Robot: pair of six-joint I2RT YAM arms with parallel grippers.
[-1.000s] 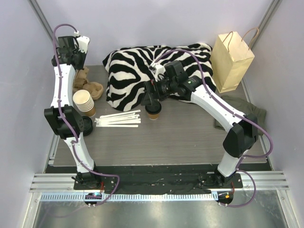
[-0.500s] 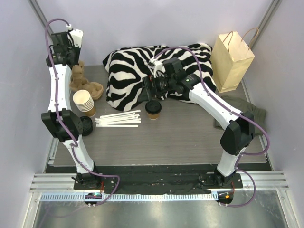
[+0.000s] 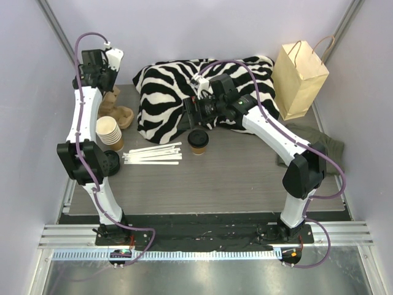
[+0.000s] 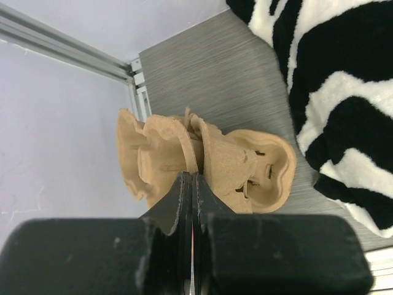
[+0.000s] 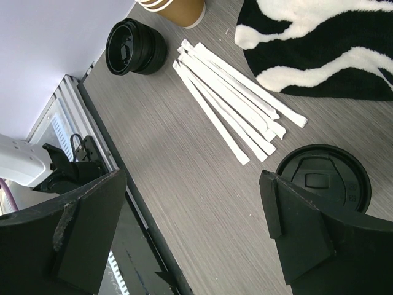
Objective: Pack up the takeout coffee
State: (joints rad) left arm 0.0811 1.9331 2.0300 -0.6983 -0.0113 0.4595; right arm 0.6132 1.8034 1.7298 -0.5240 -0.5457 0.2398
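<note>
Lidded coffee cup [image 3: 198, 141] stands on the counter [image 3: 233, 178] just before the zebra blanket [image 3: 166, 92], below the released right hand [image 5: 196, 239]; left hand [image 4: 192, 203] clenched on the edge of the brown cardboard cup carrier.

Legible text, labels, brands, numbers, signs: none in any view. Coffee [image 5: 323, 178]: faint raised marks moulded into its black lid near the rim, too small to read.
</note>
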